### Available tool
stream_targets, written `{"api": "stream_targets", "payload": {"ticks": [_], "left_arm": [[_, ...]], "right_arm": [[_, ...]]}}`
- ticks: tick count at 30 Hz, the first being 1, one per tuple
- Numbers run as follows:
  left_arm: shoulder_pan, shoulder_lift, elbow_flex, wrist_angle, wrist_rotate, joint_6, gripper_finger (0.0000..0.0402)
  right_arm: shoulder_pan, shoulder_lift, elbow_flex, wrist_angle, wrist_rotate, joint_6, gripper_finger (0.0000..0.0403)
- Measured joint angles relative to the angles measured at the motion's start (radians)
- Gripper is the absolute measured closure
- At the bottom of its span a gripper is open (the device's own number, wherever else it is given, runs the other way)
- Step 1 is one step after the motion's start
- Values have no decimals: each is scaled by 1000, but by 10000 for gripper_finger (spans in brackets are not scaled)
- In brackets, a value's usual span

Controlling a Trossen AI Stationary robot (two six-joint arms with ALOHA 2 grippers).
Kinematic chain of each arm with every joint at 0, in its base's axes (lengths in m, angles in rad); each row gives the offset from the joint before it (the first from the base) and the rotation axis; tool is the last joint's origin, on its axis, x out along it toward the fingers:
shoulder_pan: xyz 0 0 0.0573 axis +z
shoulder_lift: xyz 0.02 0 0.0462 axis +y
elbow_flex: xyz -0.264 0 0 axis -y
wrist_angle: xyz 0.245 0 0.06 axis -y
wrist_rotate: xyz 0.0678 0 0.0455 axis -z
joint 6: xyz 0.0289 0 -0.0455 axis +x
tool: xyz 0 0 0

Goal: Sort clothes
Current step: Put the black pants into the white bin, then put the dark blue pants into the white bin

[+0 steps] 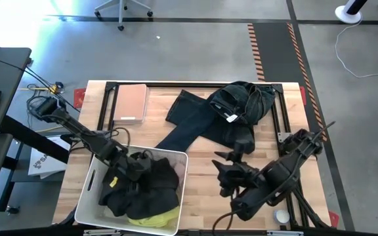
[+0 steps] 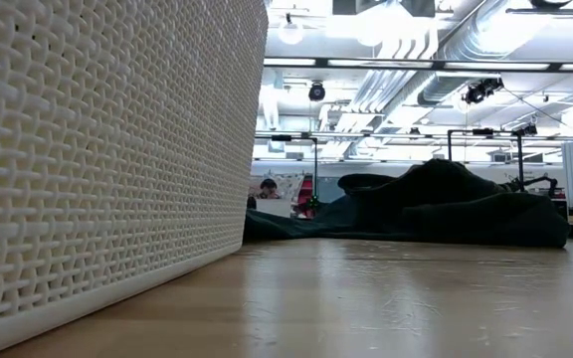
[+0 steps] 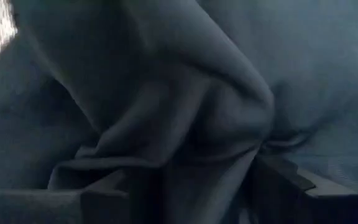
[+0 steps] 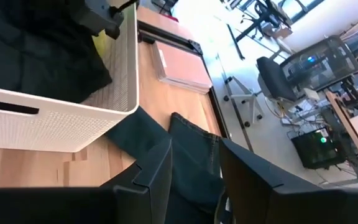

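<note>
The left pincer (image 1: pixel 125 167) is down inside the white basket (image 1: pixel 92 196), partly spread, with dark cloth (image 3: pixel 185 118) bunched between and around its fingers; I cannot tell if it really holds the cloth. There is one basket, and in it sits a heap of black clothes (image 1: pixel 153 187) with one bright yellow piece (image 1: pixel 156 217) peeking out at the near edge. The right pincer (image 1: pixel 225 172) hangs over the bare desk (image 1: pixel 202 190) just near the end of the jeans, partly spread, with nothing between its fingers. There is one pair of dark denim jeans (image 1: pixel 202 118). They are dark blue and lie crumpled, with a small white tag. Their long side runs slantwise across the desk, from the bunched top near the far right corner down toward the basket. One tan flat board (image 1: pixel 130 103) lies at the far left.
</note>
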Motion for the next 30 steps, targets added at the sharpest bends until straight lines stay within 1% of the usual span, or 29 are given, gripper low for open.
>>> {"api": "stream_targets", "payload": {"ticks": [3, 6, 9, 12, 15, 17, 20, 22, 23, 26, 30], "left_arm": [[5, -60, 55, 10, -27, 42, 204], [5, -126, 112, 11, -93, 103, 204], [3, -188, 155, 13, -177, 174, 204], [-2, -244, 165, 13, -298, 231, 204], [-13, -278, 165, 3, -456, 258, 204], [-22, -286, 165, -2, -527, 260, 204], [-28, -284, 165, -3, -582, 275, 204], [-29, -277, 165, -3, -601, 290, 204], [-29, -273, 165, -4, -610, 295, 204], [-29, -259, 165, -2, -647, 303, 204], [-28, -243, 165, 2, -667, 306, 204]], "right_arm": [[3, -23, 0, -1, 0, -20, 273], [0, -47, 0, 0, -7, -57, 273], [-16, -76, -6, 1, -39, -107, 273], [-47, -147, -80, 0, -63, -125, 273], [-105, -275, -244, 0, -106, -63, 273], [-154, -375, -392, -1, -138, 15, 273], [-241, -508, -598, 10, -159, 119, 273], [-305, -585, -716, 51, -170, 145, 273], [-338, -617, -770, 82, -189, 134, 273], [-451, -685, -909, 170, -288, 51, 267], [-631, -720, -1031, 287, -452, -129, 236]]}}
